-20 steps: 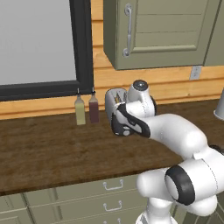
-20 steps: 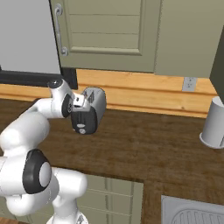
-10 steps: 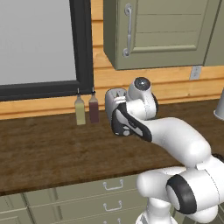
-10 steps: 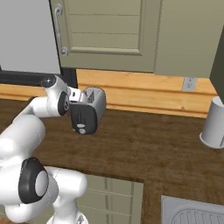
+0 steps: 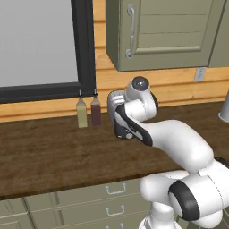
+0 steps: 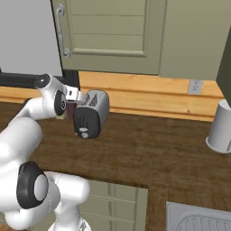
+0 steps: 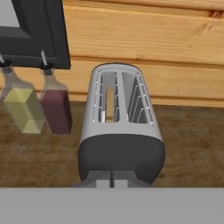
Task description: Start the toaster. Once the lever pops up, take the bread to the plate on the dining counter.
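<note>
Claw at the toaster's black end

The toaster (image 7: 120, 131) sits on the wood counter, bottles (image 7: 37, 103) at its 9 o'clock. The claw (image 7: 112, 180) is shut tight (holding nothing), with the toaster's long side running off toward 12 o'clock and bread (image 7: 109, 104) in the left slot.

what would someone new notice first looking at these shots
Probably the toaster, shiny silver with a glossy black end panel, standing on the dark wood counter against the wooden wall, with the bread sunk in its left slot in the hand view. The white arm reaches over to it, its shut gripper right at the black end. Beside the toaster stand two slim bottles, one yellow, one dark red.
</note>
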